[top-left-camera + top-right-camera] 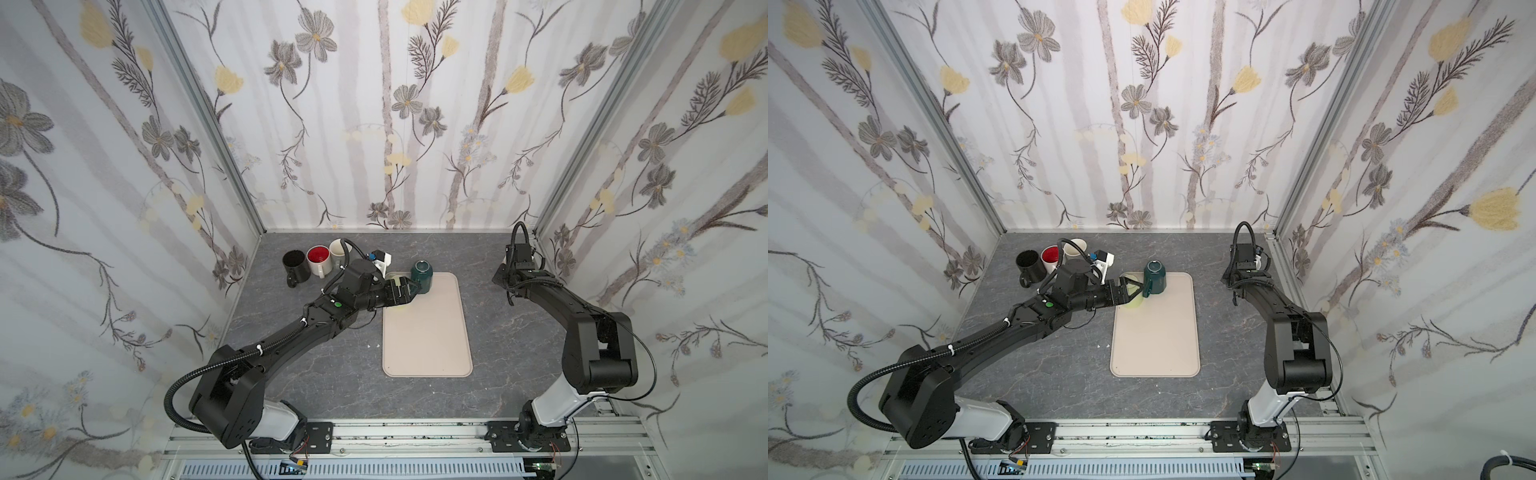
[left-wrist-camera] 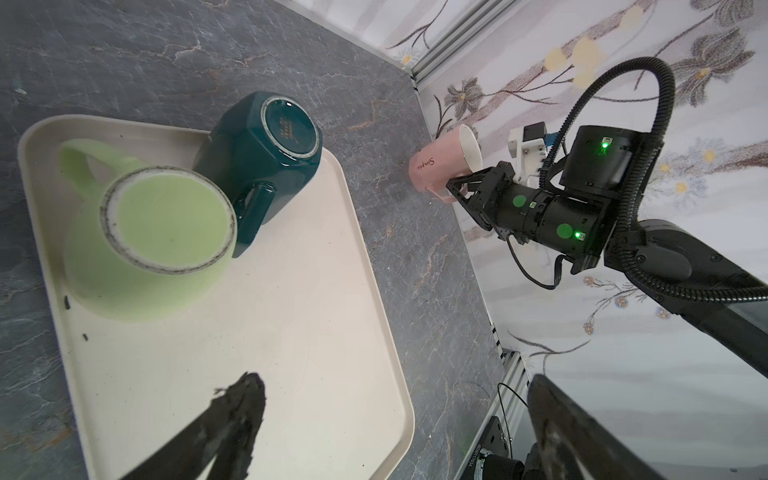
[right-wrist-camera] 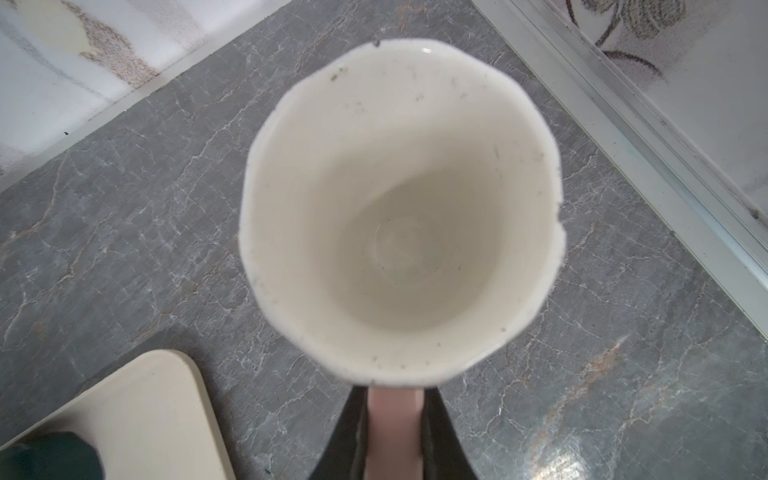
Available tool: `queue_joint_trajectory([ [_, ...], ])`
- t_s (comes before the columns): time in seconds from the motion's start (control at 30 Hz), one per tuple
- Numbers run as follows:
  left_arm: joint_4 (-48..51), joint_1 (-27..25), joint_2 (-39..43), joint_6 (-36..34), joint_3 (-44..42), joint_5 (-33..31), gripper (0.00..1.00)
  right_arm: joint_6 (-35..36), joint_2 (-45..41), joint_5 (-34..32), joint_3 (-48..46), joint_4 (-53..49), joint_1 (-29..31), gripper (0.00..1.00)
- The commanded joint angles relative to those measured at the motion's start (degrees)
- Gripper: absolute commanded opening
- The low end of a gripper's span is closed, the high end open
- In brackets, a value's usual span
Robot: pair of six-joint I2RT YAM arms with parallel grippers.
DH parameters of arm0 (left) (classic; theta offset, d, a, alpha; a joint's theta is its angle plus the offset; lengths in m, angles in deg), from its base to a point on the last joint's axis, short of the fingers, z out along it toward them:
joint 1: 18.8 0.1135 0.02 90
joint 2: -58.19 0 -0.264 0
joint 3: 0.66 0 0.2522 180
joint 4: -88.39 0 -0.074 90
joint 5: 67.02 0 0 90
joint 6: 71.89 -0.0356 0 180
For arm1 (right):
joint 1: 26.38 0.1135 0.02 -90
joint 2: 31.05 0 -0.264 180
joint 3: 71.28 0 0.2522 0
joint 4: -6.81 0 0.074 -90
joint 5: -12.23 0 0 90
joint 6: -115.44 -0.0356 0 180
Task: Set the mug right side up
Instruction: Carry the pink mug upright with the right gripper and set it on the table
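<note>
at right end effector (image 2: 453, 188), pink mug (image 2: 436, 162) (handle pinched)

2 mugs stand upside down at the far end of the beige plastic tray (image 2: 291, 332). The pale green ceramic mug (image 2: 166, 216) sits by the far left corner, its flat base with a rough unglazed ring facing up. Just beside it, the glossy dark teal faceted mug (image 1: 422, 276) shows a pale-ringed base with gold lettering. The pink ceramic mug (image 2: 440, 164), white inside with dark script on its side, is tilted near the right wall, its handle between the right gripper's fingers (image 3: 353, 436).
</note>
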Motion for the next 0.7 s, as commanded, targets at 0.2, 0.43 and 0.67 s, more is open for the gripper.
queue_joint_trajectory([
  [0.2, 0.4, 0.3, -0.6, -0.1, 0.6, -0.3, 1.0, -1.3, 0.7, 0.3, 1.0, 5.4, 0.0, 0.7],
  [0.43, 4.0, 0.3, 1.7, 0.0, 0.8, -2.8, 1.0, -1.2, -3.4, 2.5, -0.3, 5.1, -0.1, 0.82],
  [0.67, 11.9, 0.4, 4.2, -1.2, 0.6, -8.6, 1.0, -0.5, -15.1, 8.2, -8.7, 6.9, 0.2, 0.86],
])
